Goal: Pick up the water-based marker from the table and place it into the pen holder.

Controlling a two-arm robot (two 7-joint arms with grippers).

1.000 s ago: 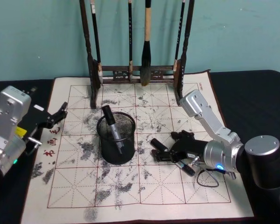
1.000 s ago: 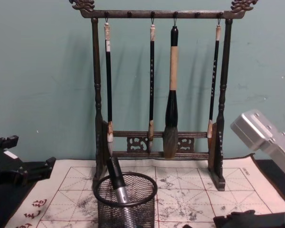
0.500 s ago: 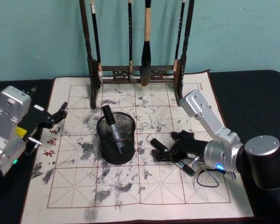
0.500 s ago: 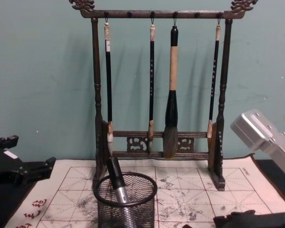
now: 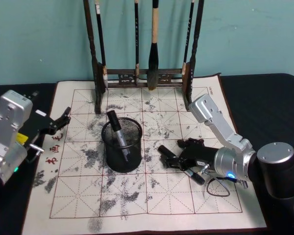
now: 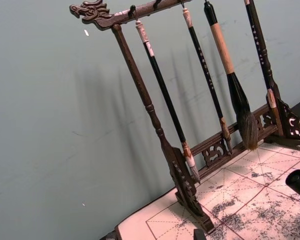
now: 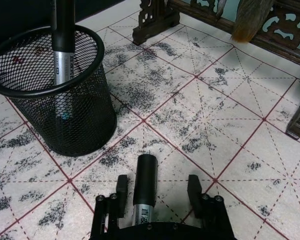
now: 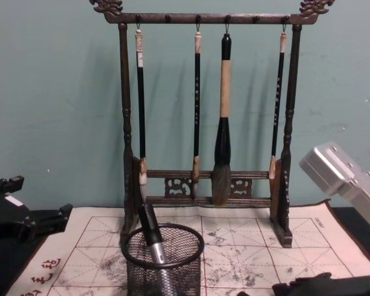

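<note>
The pen holder [image 5: 120, 155], a black mesh cup, stands left of centre on the gridded mat, and one marker [image 5: 118, 136] leans inside it. A second water-based marker [image 7: 145, 186], black cap and silver barrel, lies flat on the mat just right of the pen holder [image 7: 80, 120]. My right gripper [image 7: 157, 192] is low over it, open, with a finger on each side of the barrel. In the head view the right gripper [image 5: 167, 157] sits right of the cup and the marker's tail [image 5: 196, 177] pokes out behind it. My left gripper [image 5: 60, 122] hangs open at the mat's left edge.
A tall carved wooden rack [image 5: 142, 76] with several hanging brushes stands at the back of the ink-stained mat [image 5: 137, 205]. The rack's foot [image 7: 152, 22] is beyond the cup. A loose cable [image 5: 218, 188] lies by the right arm. Black table surrounds the mat.
My right gripper has stayed in place over the marker and begun to close its fingers. The left arm and the cup have stayed put.
</note>
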